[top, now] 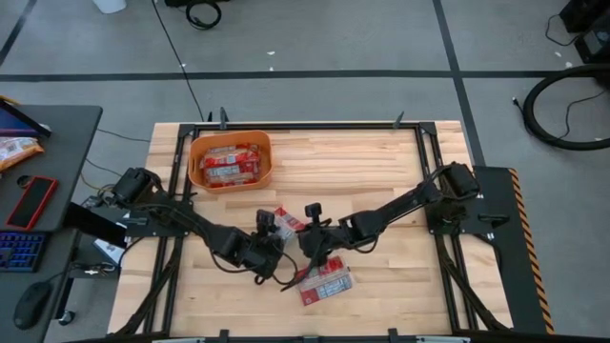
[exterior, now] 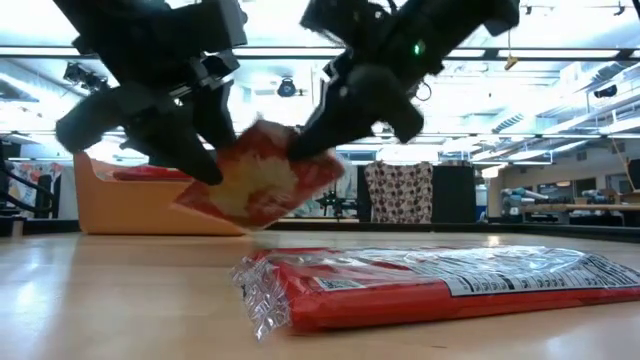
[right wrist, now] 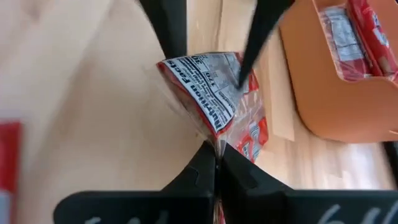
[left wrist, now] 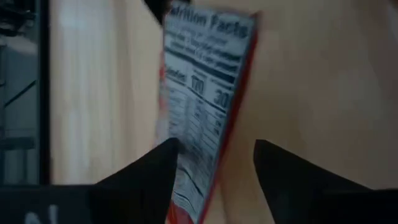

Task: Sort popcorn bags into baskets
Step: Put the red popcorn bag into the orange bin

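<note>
Popcorn bag (exterior: 262,183) held off the table mid-board, between both grippers. Right gripper (right wrist: 216,163) pinched closed on one edge; left gripper (left wrist: 214,165) fingers spread either side of the opposite edge. Second bag (top: 323,282) flat nearby. Orange basket (top: 197,154) holds others.

- popcorn bag (right wrist: 214,102) pinched in the right claw (right wrist: 217,163): thin glossy plastic film, red with a white printed panel; creased and crinkled where the claw nips it
- second popcorn bag (exterior: 440,282) on the table below both claws: shiny film; clear crimped seam at its end
- left claw (left wrist: 214,165) fingers: matt black plastic, smooth
- table (top: 381,171): pale wood planks, smooth satin finish
- basket (right wrist: 323,93) beyond the right claw: orange plastic, smooth, faint sheen
</note>
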You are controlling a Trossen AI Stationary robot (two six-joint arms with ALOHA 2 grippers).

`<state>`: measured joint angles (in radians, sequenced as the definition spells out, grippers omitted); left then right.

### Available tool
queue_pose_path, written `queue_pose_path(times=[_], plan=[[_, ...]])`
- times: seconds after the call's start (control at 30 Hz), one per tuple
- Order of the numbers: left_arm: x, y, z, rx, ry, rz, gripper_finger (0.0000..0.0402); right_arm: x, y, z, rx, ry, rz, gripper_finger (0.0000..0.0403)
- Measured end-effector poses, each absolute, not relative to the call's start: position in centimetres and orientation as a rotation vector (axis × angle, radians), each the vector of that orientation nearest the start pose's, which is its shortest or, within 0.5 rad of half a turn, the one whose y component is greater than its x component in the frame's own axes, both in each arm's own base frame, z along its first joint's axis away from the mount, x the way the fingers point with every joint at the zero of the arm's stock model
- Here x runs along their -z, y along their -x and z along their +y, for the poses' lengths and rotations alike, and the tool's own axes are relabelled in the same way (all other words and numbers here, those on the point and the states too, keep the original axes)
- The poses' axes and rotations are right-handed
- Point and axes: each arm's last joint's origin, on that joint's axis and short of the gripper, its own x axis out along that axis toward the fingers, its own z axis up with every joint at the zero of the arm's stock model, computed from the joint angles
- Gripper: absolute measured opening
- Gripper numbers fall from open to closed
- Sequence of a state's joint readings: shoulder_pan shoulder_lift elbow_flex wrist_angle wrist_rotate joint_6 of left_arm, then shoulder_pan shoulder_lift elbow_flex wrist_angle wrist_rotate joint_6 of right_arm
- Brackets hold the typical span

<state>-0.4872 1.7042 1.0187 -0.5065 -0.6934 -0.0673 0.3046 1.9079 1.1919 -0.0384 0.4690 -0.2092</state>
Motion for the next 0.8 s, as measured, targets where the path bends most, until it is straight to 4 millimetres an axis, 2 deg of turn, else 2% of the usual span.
queue_pose_path(times=[0.13,0.23,0.67,0.8], plan=[[-17.3,-28.9,-12.8,-0.247,-0.614,0.976,0.0227,-18.3,-38.4,10.9,0.049,0.373,0.687,0.0008],[-17.3,-29.0,-12.7,-0.253,-0.615,0.979,0.0211,-19.0,-38.3,10.9,0.033,0.323,0.670,0.0009],[-17.2,-28.7,-12.6,-0.240,-0.623,1.006,0.0028,-19.6,-38.2,11.0,0.053,0.269,0.642,0.0066],[-17.2,-28.5,-12.5,-0.242,-0.633,1.026,0.0019,-20.7,-37.6,11.1,0.087,0.285,0.629,0.0093]])
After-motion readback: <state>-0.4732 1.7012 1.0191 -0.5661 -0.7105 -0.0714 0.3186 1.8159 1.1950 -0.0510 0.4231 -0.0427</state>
